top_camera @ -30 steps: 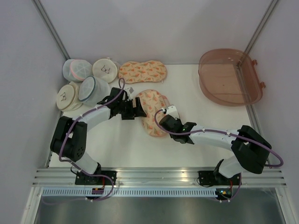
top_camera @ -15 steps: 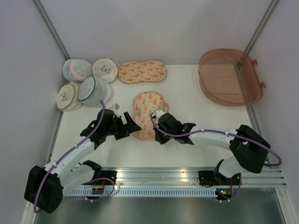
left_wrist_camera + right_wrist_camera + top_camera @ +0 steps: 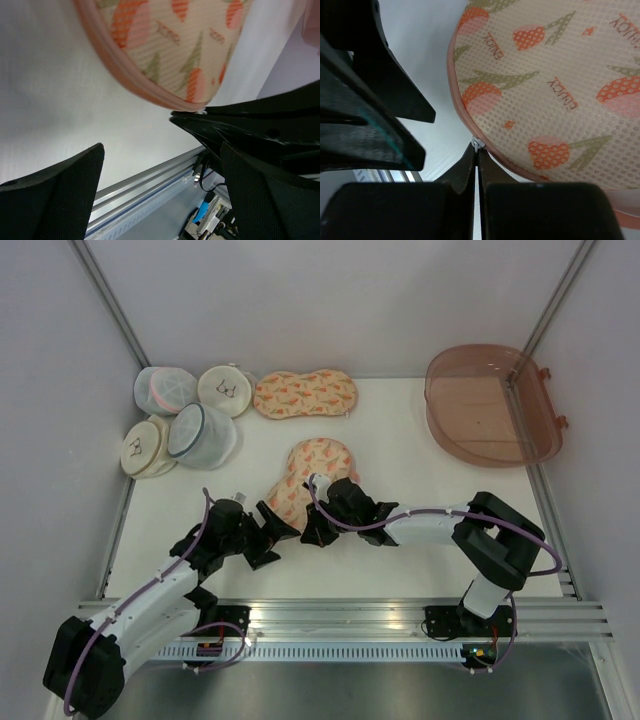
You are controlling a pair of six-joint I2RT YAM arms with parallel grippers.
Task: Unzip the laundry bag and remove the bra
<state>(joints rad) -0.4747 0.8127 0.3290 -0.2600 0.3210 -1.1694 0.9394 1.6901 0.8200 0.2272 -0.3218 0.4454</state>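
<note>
The peach laundry bag [image 3: 305, 478] with carrot print lies mid-table, its near end pulled towards the front. My right gripper [image 3: 318, 533] is shut on its white zipper pull [image 3: 477, 144] at the bag's near pink edge [image 3: 462, 112]. My left gripper [image 3: 268, 538] is open and empty, just left of that end, its fingers [image 3: 55, 197] spread, with the bag's rim [image 3: 150, 92] above them in the left wrist view. The bag [image 3: 555, 85] is zipped where I can see it. No bra is in view.
A second peach case [image 3: 304, 394] lies at the back. Several round mesh pouches [image 3: 185, 420] sit at the back left. A brown plastic tub [image 3: 490, 405] stands at the back right. The front rail [image 3: 340, 615] runs a little in front of both grippers.
Both grippers have moved towards the front edge. The right one has dragged the bag's near end with it, and the bag is stretched longer. The left arm has pulled back off the bag.
</note>
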